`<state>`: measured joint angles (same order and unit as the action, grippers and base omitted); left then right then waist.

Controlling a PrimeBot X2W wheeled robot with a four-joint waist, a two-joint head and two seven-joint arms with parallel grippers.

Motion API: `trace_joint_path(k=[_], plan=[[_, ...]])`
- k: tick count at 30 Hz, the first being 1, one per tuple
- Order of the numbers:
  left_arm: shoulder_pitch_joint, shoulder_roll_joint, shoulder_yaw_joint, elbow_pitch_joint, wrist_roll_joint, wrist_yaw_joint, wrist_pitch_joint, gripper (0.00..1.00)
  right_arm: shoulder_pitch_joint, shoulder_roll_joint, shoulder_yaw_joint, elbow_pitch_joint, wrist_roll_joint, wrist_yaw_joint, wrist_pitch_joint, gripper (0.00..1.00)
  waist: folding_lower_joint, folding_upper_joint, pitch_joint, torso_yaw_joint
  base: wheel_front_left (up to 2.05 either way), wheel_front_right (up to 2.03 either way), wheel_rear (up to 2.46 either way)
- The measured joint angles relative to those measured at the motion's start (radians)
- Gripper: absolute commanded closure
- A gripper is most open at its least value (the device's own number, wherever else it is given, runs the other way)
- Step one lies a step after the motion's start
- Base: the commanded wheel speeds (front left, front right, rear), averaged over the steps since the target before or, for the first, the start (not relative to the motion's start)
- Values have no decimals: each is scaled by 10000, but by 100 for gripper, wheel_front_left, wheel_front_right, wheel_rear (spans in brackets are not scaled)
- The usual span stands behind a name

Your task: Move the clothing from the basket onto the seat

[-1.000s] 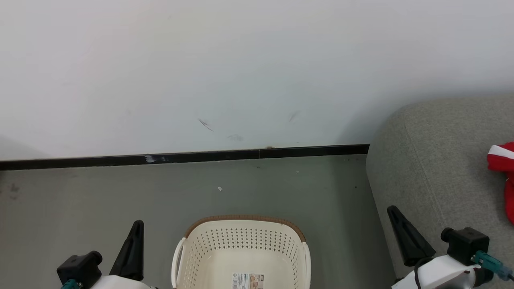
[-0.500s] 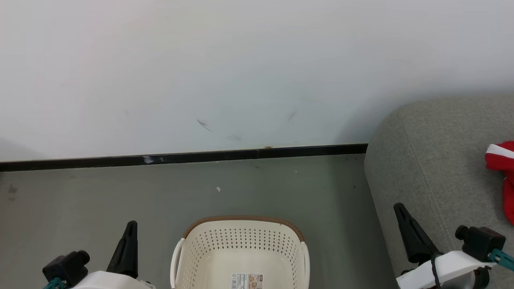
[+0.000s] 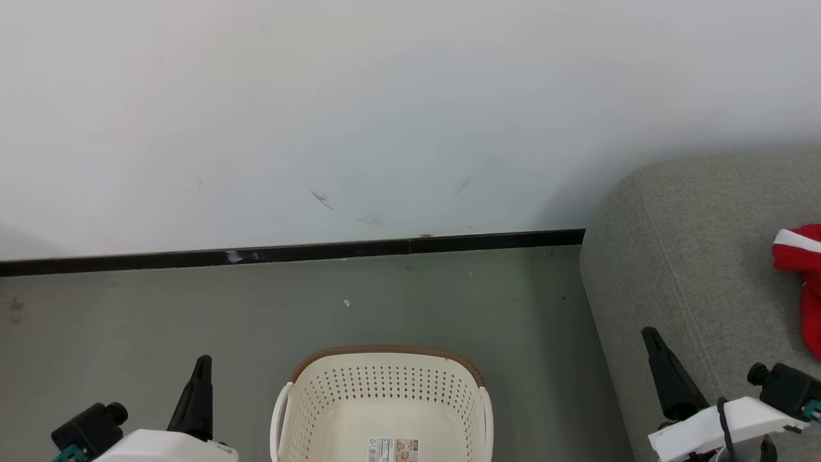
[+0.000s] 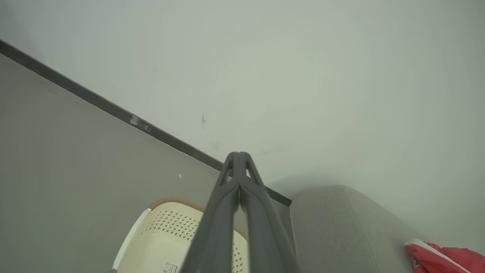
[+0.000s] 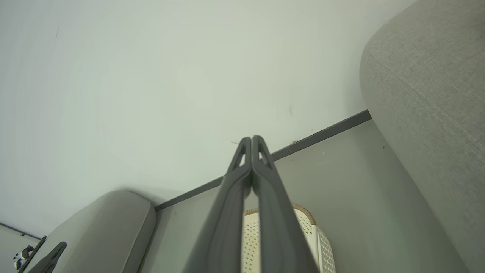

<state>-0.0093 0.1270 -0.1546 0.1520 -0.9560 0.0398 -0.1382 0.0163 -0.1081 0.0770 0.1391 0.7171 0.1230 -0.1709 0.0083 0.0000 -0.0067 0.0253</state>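
The cream basket (image 3: 383,398) with a brown rim stands on the floor at bottom centre, and I see no fabric in the part that shows. Red clothing (image 3: 800,269) with a white stripe lies on the grey seat (image 3: 699,256) at the right edge. My left gripper (image 3: 202,367) is shut and empty, left of the basket. Near the seat's left edge, over the seat, my right gripper (image 3: 651,337) is shut and empty. The left wrist view has the shut left gripper (image 4: 238,155), the basket (image 4: 166,235) and the clothing (image 4: 443,259). In the right wrist view the right gripper (image 5: 252,139) is shut above the basket (image 5: 303,235).
A white wall (image 3: 385,115) with a black skirting strip (image 3: 288,251) stands behind a grey floor (image 3: 160,321). Another grey upholstered piece (image 5: 110,223) shows at lower left in the right wrist view.
Both grippers have slid down and outward in the head view, the left to the left and the right to the right. The picture itself has shifted slightly. Basket and clothing stay put.
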Motion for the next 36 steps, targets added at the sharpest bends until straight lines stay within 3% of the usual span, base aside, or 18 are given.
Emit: trace_joint_path(k=[10, 26, 36], plan=[[-6, -81, 286, 75, -846, -163, 305, 100, -12, -2, -136, 128, 1302, 0, 305, 100, 5, 0, -24, -32, 0, 0, 0], [-29, -278, 794, 224, -2454, -435, 849, 100, -149, -6, -385, 468, 3597, 0, 786, 100, -58, 0, 19, -94, 0, 0, 0], [-70, -387, 1131, 307, -3496, -579, 1210, 100, -270, -6, -593, 675, 5152, 0, 1101, 100, -73, 0, 51, -135, 0, 0, 0]])
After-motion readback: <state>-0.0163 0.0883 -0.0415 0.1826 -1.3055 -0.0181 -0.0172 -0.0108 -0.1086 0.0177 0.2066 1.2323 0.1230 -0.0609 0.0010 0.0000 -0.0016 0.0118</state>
